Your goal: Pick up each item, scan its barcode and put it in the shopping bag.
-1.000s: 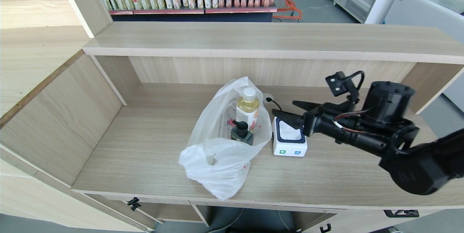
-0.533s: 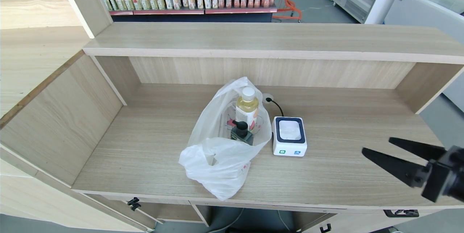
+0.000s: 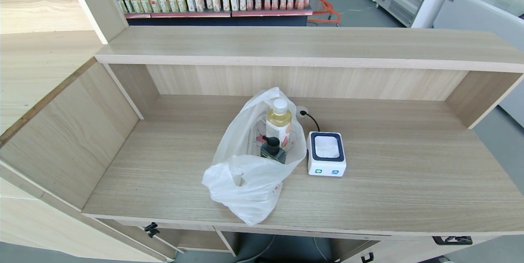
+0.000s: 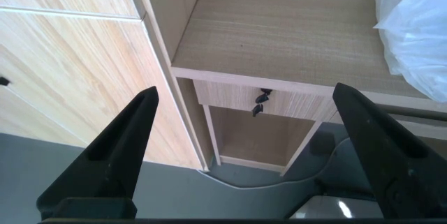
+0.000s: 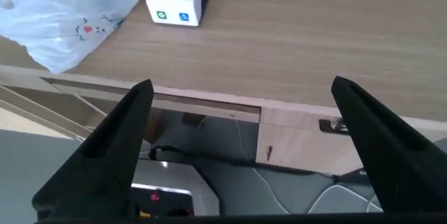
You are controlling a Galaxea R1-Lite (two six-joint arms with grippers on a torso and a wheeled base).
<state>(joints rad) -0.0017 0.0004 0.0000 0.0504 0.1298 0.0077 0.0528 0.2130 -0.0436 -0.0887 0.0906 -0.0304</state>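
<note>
White shopping bag, yellow bottle; white, navy-framed scanner

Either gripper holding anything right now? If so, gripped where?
Nothing is held: the left gripper and the right gripper are both open, with nothing between their fingers.

White shopping bag being left open on the worktop, yellow bottle and dark pump bottle being held upright inside, scanner just beside.
</note>
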